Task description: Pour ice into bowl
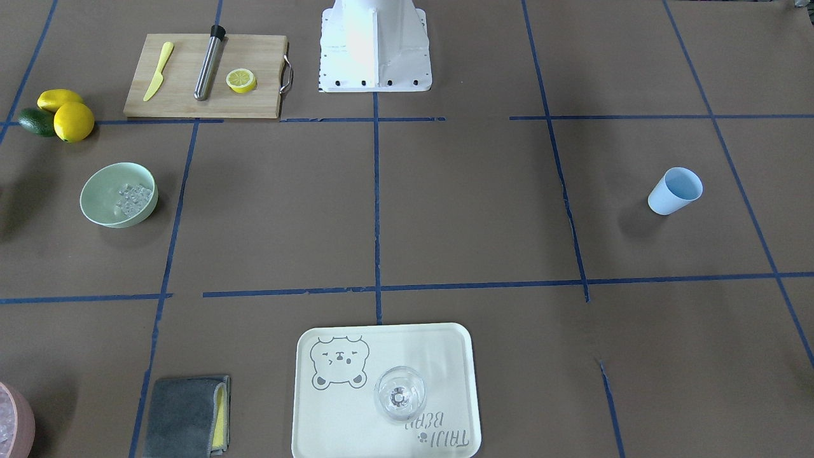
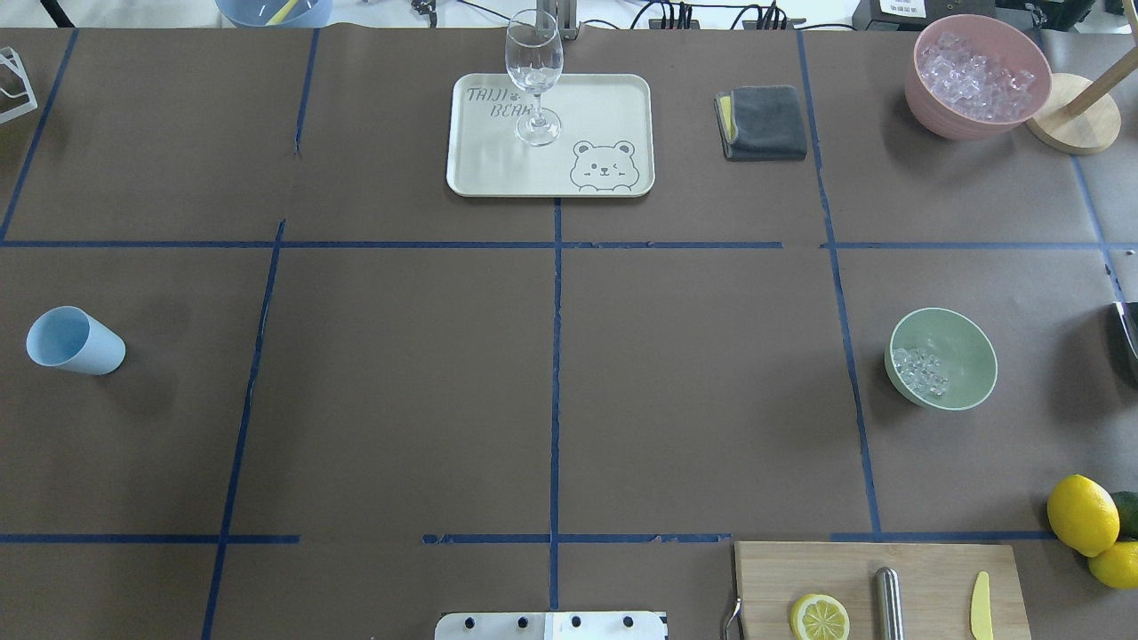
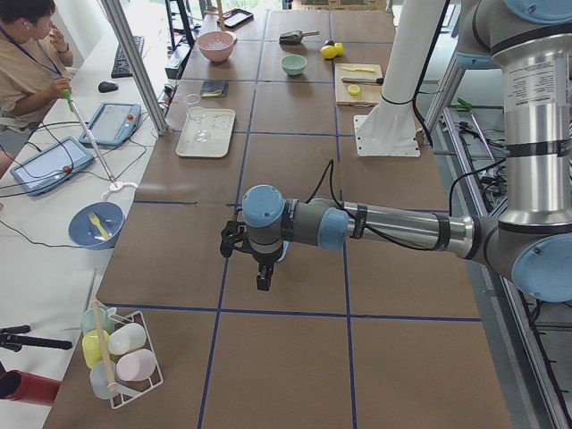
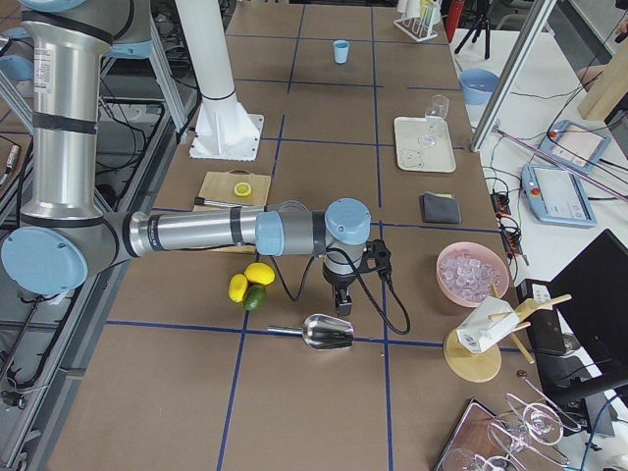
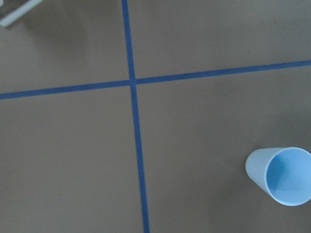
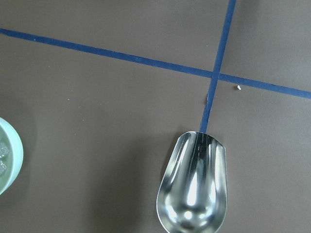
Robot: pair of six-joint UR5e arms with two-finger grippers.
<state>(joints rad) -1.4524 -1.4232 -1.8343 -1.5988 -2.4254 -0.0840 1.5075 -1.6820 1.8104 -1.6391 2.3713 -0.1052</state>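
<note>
— As the overhead view shows it, we find the bowl (image 2: 965,351) upright on the brown table (image 2: 693,382), in the robot's right half, with the ice (image 2: 920,372) heaped inside it against the wall nearer the table's middle. Do we log anything loose nearby?

— We log one small whitish speck (image 6: 238,88) on the table beside a tape crossing (image 6: 215,74) in the right wrist view; what it is, we cannot tell. We also note a metal scoop (image 6: 194,189) lying on the table, apart from the bowl, hollow side up.

— And the right gripper (image 4: 341,304)?

— We see it only from the table's end, hanging fingers-down over the table just beside the scoop. Whether its fingers are spread or pressed together, we cannot tell.

— The left gripper (image 3: 264,279)?

— Same finding. We see it only in the side view, pointing down above the table in the left half; spread or pressed together, we cannot tell. A light blue cup (image 5: 282,174) stands upright near it.

— Other items on record?

— We list a pink container (image 2: 933,120) of ice at the far right corner, a clear glass (image 2: 534,62) standing on a cream tray (image 2: 613,98), a folded grey cloth (image 2: 769,120) between them, and a wooden board (image 2: 933,578) bearing a lemon half (image 2: 820,617), a metal rod (image 2: 887,604) and a yellow knife (image 2: 981,606).
</note>
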